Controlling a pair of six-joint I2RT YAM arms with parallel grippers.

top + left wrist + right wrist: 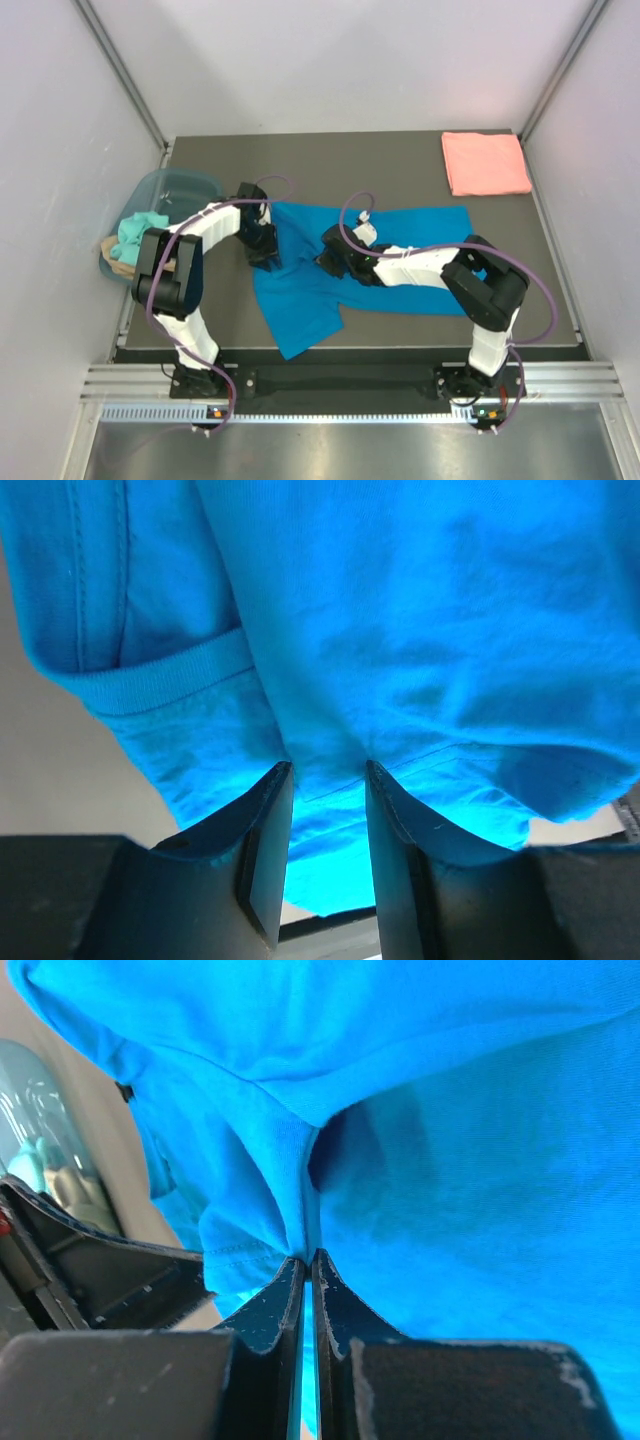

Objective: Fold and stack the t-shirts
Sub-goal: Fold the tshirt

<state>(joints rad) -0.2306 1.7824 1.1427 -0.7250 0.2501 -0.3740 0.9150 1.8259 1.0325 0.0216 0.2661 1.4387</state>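
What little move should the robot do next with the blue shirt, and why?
Probably lift both grippers together a little. The right gripper is pinched shut on the blue t-shirt, the left gripper has cloth between its fingers, and the shirt lies spread out, so raising it could start a fold.

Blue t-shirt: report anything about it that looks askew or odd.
The blue t-shirt lies crooked on the table, its lower part slanting toward the near edge. The cloth is bunched where the right gripper pinches it. The folded pink t-shirt lies square by contrast.
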